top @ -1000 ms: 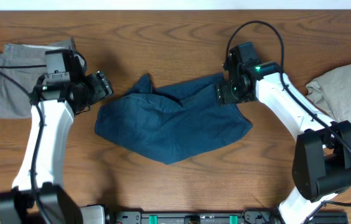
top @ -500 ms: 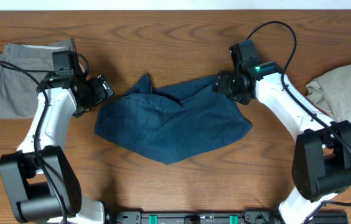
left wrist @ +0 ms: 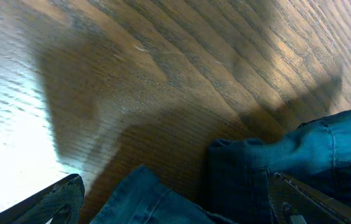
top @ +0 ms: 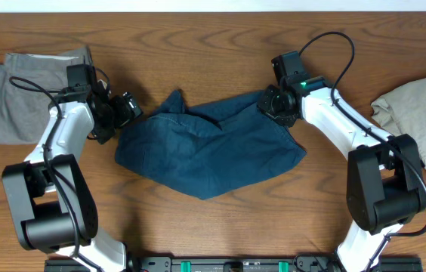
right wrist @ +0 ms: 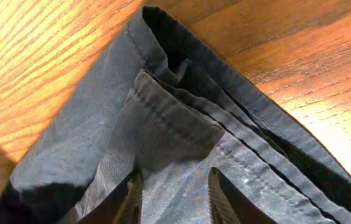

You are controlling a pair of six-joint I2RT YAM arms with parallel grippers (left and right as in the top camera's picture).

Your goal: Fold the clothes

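Clothes [top: 209, 155] lie in a rumpled blue heap in the middle of the wooden table [top: 198, 38], and the job now looks like taking hold of two top corners so the heap can be pulled flat. Far left sit the grey shorts [top: 13, 102], folded, near the left arm but apart from the blue cloth. Next comes the left gripper [top: 126, 109], its claw wide, hanging at the heap's left edge with a blue fold between its fingers and nothing held. I think it should go lower and take a thick bit of cloth, not just a thin bump. Over to the right, the right gripper [top: 272, 108] sits on the top right corner with its claw narrow around the folded edge; I cannot tell if it truly pinches yet. It should bite all the layers at once. Far right, a beige garment [top: 417, 121] lies well apart. Bare wood above and below the heap gives room to spread it, but the sides are tighter
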